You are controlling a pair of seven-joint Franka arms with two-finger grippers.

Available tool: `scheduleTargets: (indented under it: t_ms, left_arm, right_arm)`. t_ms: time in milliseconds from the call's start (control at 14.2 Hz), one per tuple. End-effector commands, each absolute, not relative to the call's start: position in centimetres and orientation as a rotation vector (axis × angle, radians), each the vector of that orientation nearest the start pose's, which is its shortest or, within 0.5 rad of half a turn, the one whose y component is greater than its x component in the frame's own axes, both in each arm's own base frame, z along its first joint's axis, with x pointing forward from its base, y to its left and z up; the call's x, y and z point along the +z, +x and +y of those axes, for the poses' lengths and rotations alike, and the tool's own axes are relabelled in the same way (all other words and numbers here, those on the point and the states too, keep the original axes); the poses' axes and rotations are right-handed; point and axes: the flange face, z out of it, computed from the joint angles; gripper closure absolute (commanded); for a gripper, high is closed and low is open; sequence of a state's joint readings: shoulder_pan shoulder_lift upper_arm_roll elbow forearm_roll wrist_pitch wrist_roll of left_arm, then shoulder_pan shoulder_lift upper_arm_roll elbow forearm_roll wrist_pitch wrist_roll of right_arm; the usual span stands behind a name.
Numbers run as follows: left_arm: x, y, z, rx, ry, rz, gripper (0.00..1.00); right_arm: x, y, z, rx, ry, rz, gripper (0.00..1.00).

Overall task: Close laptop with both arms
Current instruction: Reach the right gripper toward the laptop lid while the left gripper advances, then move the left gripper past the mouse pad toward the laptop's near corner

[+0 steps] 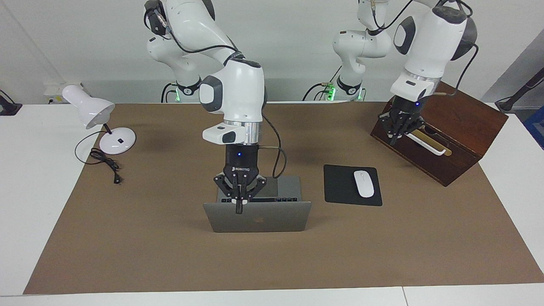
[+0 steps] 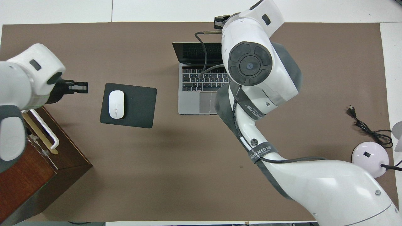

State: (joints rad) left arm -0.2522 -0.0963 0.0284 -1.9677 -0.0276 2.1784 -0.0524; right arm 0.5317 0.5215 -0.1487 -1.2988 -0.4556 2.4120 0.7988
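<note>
The silver-grey laptop [image 1: 272,221] stands open on the brown mat, lid upright with the logo facing away from the robots; its keyboard [image 2: 201,78] and dark screen show from overhead. My right gripper [image 1: 239,208] points down at a slant, shut, with its fingertips at the lid's top edge, toward the right arm's end of it. It holds nothing. In the overhead view the right arm's wrist hides that gripper. My left gripper [image 1: 393,141] is shut and empty, hanging high by the handle face of the wooden box [image 1: 463,127], well apart from the laptop.
A black mouse pad [image 1: 338,187] with a white mouse [image 1: 364,183] lies between laptop and box. A white desk lamp [image 1: 91,111] and its black cable [image 1: 106,163] sit at the right arm's end. The brown mat [image 1: 170,255] covers the table.
</note>
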Motion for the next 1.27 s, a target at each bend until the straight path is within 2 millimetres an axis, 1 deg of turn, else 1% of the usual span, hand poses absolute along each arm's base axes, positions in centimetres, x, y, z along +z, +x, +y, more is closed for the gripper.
scheduleTargets:
  t_ms: [0,70,141,211,281,422,493,563,633,704,774,985,1126,1196]
  left_arm:
    - [51.2,53.6,-15.3,-0.611,-3.178,0.305,1.00]
    - [50.3,53.6,-16.6,-0.644,-3.174,0.343,1.00]
    - [49.0,53.2,-18.4,-0.687,-3.168,0.397,1.00]
    - [46.9,52.6,-19.7,-0.765,-3.156,0.436,1.00]
    - [44.9,51.6,-21.3,-0.841,-3.145,0.486,1.00]
    - [41.5,49.3,-23.8,-0.930,-3.126,0.577,1.00]
    - [40.7,48.5,-24.9,-0.972,-3.118,0.616,1.00]
    - [39.8,47.9,-25.8,-0.986,-3.109,0.658,1.00]
    - [39.5,47.5,-26.5,-1.001,-3.100,0.695,1.00]
    - [38.7,46.9,-27.5,-1.018,-3.094,0.728,1.00]
    - [38.1,46.4,-28.6,-1.066,-3.084,0.762,1.00]
    - [34.9,45.8,-30.6,-1.133,-3.061,0.821,1.00]
    - [32.3,45.3,-31.9,-1.198,-3.035,0.865,1.00]
    - [31.0,45.3,-32.0,-1.216,-3.026,0.872,1.00]
  right_arm:
    - [51.4,69.3,30.8,-1.173,-2.982,0.230,1.00]
    - [51.2,69.3,31.0,-1.166,-2.987,0.234,1.00]
    - [50.8,69.1,31.5,-1.157,-2.994,0.226,1.00]
    - [50.4,69.3,31.5,-1.154,-2.999,0.225,1.00]
    - [50.4,69.2,31.6,-1.153,-2.998,0.231,1.00]
    - [50.0,69.3,31.8,-1.145,-2.982,0.290,1.00]
    - [49.5,69.3,32.1,-1.134,-2.972,0.332,1.00]
    - [49.1,69.0,32.8,-1.131,-2.966,0.339,1.00]
    - [49.1,68.9,33.1,-1.130,-2.965,0.339,1.00]
    - [49.1,68.8,33.3,-1.128,-2.956,0.358,1.00]
    - [49.0,68.6,33.8,-1.130,-2.951,0.364,1.00]
    - [48.9,68.5,34.0,-1.150,-2.952,0.374,1.00]
    - [48.8,68.4,34.0,-1.153,-2.953,0.367,1.00]
    - [48.9,68.5,34.0,-1.167,-2.954,0.358,1.00]
